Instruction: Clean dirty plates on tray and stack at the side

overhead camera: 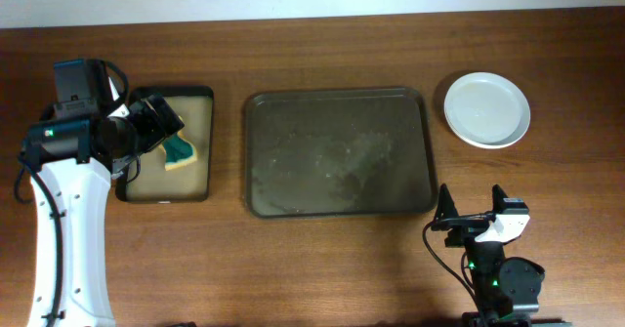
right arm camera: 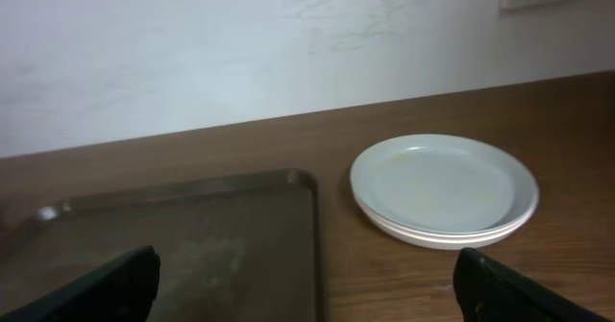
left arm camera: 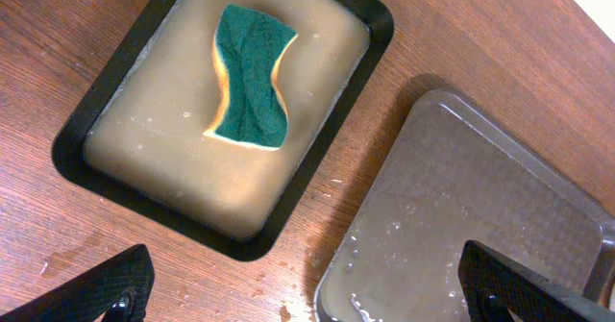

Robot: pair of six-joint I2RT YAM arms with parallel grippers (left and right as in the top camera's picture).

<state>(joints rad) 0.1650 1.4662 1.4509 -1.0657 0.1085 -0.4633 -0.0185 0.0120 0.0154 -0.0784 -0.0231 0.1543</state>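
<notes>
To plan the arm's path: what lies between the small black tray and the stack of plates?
Only the large grey tray lies between the small black tray and the plates, with bare table on either side. The overhead view shows it.

The large tray [overhead camera: 337, 151] lies in the middle of the overhead frame, its long sides running left to right. To its left, apart from it, lies the small tray [overhead camera: 198, 176], long sides running top to bottom, with a sponge [overhead camera: 179, 152] in it near its middle. Off the large tray's upper right corner, not touching it, the plates [overhead camera: 487, 109] sit stacked on the table [overhead camera: 322, 268]. The left gripper [overhead camera: 154, 120] hangs over the small tray's upper left part, just beside the sponge. The right gripper [overhead camera: 474, 212] is just right of the large tray's lower right corner.
</notes>
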